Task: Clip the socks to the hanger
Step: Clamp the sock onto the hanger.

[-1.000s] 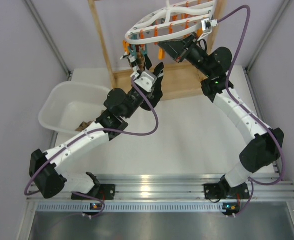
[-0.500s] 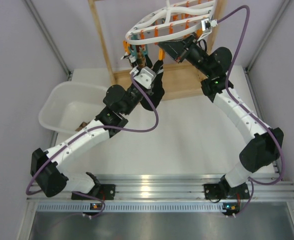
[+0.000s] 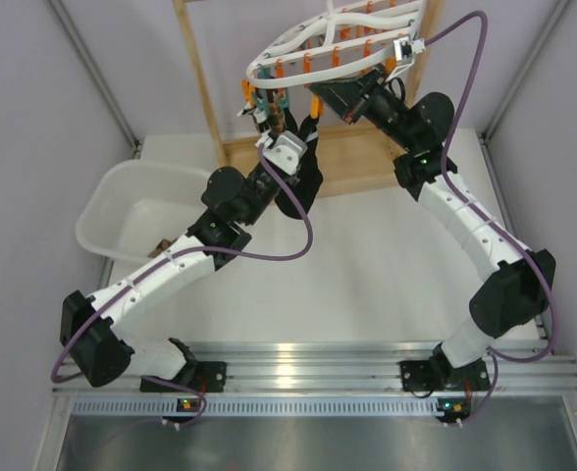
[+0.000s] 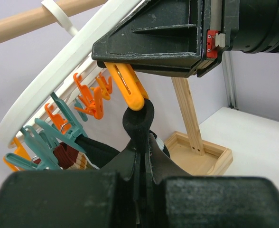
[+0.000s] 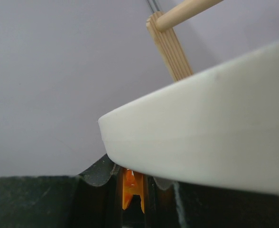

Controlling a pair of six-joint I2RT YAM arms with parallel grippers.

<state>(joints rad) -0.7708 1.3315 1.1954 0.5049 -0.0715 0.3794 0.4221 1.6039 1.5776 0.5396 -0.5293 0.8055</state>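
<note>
My left gripper (image 3: 290, 149) is shut on a black sock (image 3: 305, 183) and holds it up under the white hanger (image 3: 308, 44). In the left wrist view the sock's folded top edge (image 4: 138, 118) sits between the tips of an orange peg (image 4: 127, 85). My right gripper (image 3: 320, 98) is shut on that peg's upper end, just under the hanger rim (image 5: 215, 128); the peg (image 5: 132, 187) shows between its fingers. A dark striped sock (image 4: 70, 156) hangs from teal pegs at the left.
The wooden stand frame (image 3: 205, 88) holds the hanger, its base tray (image 4: 201, 152) behind the sock. A white tub (image 3: 122, 211) with a sock inside (image 3: 163, 245) stands at the left. More orange and teal pegs (image 4: 89, 99) dangle along the rim.
My left gripper has risen a little with the sock, bringing its top edge to the orange peg. The right gripper has stayed on the peg.
</note>
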